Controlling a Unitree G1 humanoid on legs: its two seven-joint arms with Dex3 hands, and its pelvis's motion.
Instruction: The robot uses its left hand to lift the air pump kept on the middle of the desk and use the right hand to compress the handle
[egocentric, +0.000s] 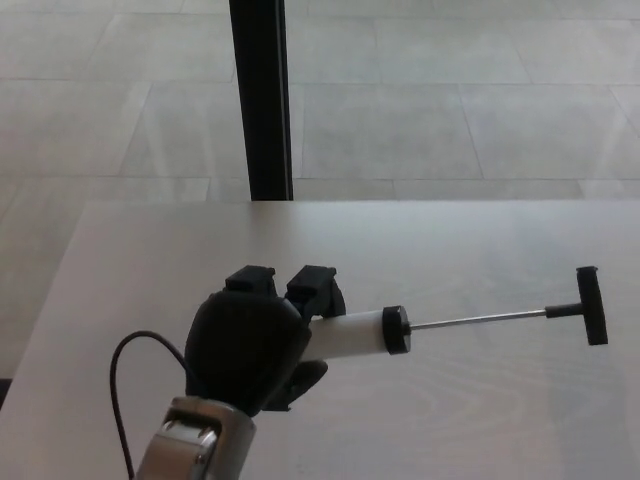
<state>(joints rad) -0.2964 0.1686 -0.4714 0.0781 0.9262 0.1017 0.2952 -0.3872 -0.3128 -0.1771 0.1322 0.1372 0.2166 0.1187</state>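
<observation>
Black and bulky, the left robot hand (252, 345) fills the lower left of the head view, at about 7 o'clock from the middle of the picture, its fingers (315, 288) clenched around the white plastic cylinder of the hand air pump (350, 334). The pump lies roughly level and points toward 3 o'clock. A black collar caps the cylinder's far end, and from it a thin metal piston rod (478, 320) runs out to a black T-shaped handle (592, 305), drawn well out from the barrel. The handle stands upright, crosswise to the rod, near the picture's right edge. A soft shadow falls on the pale beige matte worktop (470, 250) below the pump. A thin black cable (120, 395) loops beside the silver wrist at 8 o'clock. Beyond the worktop's far edge, at 12 o'clock, a dark upright post (260, 100) rises from the grey tiled floor (450, 100). The right robot hand does not show.
</observation>
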